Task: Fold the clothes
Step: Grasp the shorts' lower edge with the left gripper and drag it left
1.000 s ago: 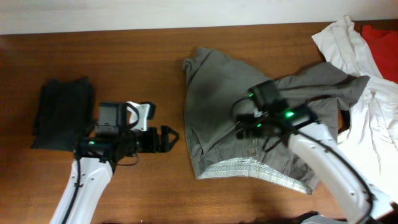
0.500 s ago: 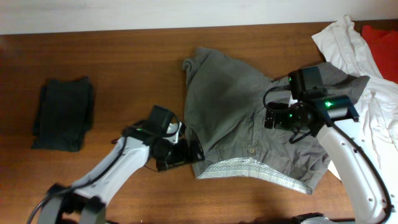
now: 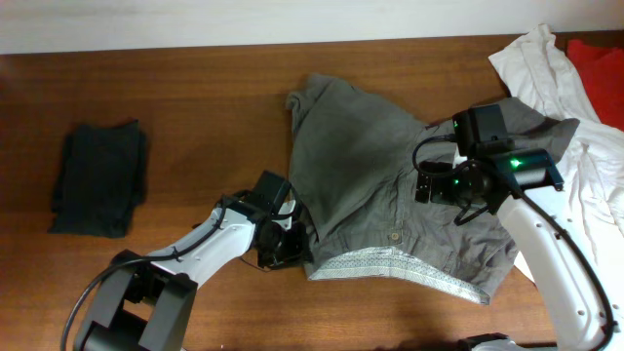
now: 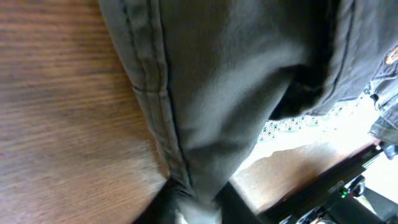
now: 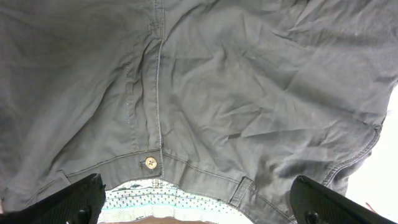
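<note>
The clothes are grey-olive shorts (image 3: 370, 175) lying spread on the wooden table, with the pale patterned inner waistband (image 3: 390, 263) turned toward the front edge. My left gripper (image 3: 292, 239) sits at the shorts' left side seam near the waistband. In the left wrist view the seam fabric (image 4: 180, 124) runs down between its fingers, and the left gripper (image 4: 196, 208) is shut on it. My right gripper (image 3: 441, 185) hovers open over the right half of the shorts. In the right wrist view the right gripper (image 5: 199, 199) is spread wide above the button (image 5: 150, 163), holding nothing.
A dark charcoal folded garment (image 3: 97, 180) lies at the left of the table. A white shirt (image 3: 575, 117) is bunched at the right edge, touching the shorts' right leg, with red cloth (image 3: 600, 58) behind it. Bare wood (image 3: 195, 117) separates the dark garment from the shorts.
My left arm swung right from beside the dark garment to the shorts' left edge and closed on the seam. The right gripper moved right across the shorts, then held still.
</note>
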Available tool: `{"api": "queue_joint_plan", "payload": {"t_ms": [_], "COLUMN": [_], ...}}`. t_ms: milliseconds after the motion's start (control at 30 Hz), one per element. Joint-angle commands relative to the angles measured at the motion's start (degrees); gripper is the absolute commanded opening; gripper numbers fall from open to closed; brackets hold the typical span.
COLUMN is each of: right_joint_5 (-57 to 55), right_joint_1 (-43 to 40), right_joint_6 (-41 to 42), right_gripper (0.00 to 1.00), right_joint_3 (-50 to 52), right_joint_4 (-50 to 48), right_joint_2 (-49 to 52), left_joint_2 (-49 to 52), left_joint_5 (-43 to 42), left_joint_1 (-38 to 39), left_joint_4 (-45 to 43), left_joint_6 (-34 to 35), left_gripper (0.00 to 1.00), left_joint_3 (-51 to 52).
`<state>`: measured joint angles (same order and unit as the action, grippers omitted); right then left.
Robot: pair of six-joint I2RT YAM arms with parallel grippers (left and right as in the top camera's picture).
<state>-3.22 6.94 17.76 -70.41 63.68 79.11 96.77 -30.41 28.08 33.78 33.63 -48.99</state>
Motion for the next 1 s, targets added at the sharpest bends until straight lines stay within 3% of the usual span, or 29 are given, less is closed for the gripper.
{"api": "queue_joint_plan", "payload": {"t_ms": [0,67,200,300,467,667,700,733,767,967], "right_joint_5": [-0.94,-0.94,-0.96,-0.98,-0.98,-0.96,-0.96,-0.96,-0.96,-0.98], "right_joint_1": [-0.39,-0.39,-0.39,-0.39,-0.39,-0.39,-0.39,-0.39,-0.39,-0.39], "right_joint_6": [-0.39,-0.39,-0.39,-0.42,-1.03,-1.01,-1.01,-1.01,-1.01,-1.03], "right_gripper": [0.99,0.99,0.99,0.99,0.99,0.99,0.99,0.99,0.99,0.99], "right_joint_3": [-1.29,-1.29,-1.29,-1.29,-1.29,-1.29,-1.29,-1.29,-1.29,-1.29], "right_joint_4": [0.17,0.26,0.63,0.68,0.87,1.01,1.03,1.05,1.07,1.07], "right_joint_2": [-1.29,-1.29,-1.29,-1.29,-1.29,-1.29,-1.29,-1.29,-1.29,-1.27], "left_joint_2": [0.39,0.39,0.35,-0.2,-2.75,-3.45,-3.45,-3.45,-3.45,-3.26], "left_joint_5": [1.36,1.33,1.88,7.58,20.52,21.75,21.18,20.39,18.88,11.96], "left_joint_1": [0.15,0.15,0.07,-1.57,-13.64,-32.2,-34.05,-36.0,-37.55,-39.28], "left_joint_4": [-0.33,-0.33,-0.11,2.54,12.83,12.33,11.58,11.08,11.02,22.69], "left_joint_6": [0.17,0.17,-0.92,-2.08,-7.76,-12.94,-12.94,-12.9,-12.92,-12.94], "left_gripper": [0.09,0.01,0.01,0.01,0.0,0.01,0.15,0.6,0.96,0.99], "left_joint_3": [-0.68,-0.68,-0.68,-1.2,-8.26,-23.15,-24.59,-26.08,-27.1,-27.1]}}
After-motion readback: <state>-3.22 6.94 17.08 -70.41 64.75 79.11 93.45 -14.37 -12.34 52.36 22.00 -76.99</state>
